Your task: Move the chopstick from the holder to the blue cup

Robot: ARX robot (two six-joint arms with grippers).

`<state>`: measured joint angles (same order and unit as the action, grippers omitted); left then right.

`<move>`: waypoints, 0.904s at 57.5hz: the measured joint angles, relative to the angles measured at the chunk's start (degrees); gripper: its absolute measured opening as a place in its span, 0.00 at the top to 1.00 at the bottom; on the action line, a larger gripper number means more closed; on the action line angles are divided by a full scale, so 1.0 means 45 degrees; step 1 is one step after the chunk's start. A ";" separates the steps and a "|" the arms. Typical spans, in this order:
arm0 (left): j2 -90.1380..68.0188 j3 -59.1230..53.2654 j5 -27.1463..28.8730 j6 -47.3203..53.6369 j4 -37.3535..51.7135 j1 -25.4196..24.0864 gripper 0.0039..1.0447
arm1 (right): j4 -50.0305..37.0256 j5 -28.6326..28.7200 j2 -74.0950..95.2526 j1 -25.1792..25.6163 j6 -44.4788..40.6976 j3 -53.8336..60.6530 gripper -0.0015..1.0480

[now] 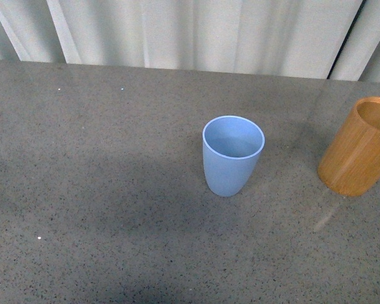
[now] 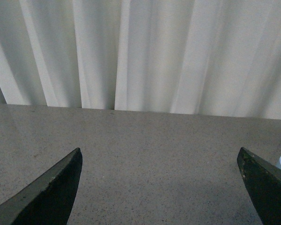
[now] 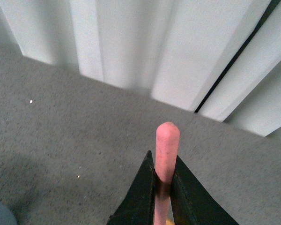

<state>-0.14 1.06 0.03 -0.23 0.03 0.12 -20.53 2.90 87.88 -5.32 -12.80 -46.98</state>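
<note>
Within the right claw (image 3: 164, 164), chopstick (image 3: 167, 138) stands pinched

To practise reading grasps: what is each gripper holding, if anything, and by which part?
The right gripper pinches the chopstick just short of its rounded end; the left gripper is open, holding nothing.

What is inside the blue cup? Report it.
Nothing: the blue cup shows only its bare inner wall; its near rim hides the very bottom. The chopstick sits clamped in the right gripper.
</note>
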 joint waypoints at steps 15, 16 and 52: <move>0.0000 0.0000 0.0000 0.0000 0.0000 0.0000 0.06 | 0.0277 -0.0481 -0.1122 -0.0967 0.0384 -0.2021 0.96; 0.0000 0.0000 0.0000 0.0000 0.0000 0.0000 0.06 | 0.0325 -0.0481 -0.1185 -0.1132 0.0612 -0.2166 0.96; 0.0000 0.0000 0.0000 0.0000 0.0000 0.0000 0.06 | -0.0335 -0.0277 -0.0520 -0.5042 0.3837 -0.1685 0.96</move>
<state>-0.14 1.06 0.03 -0.23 0.03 0.12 -22.04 1.65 85.54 -28.01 4.47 -54.57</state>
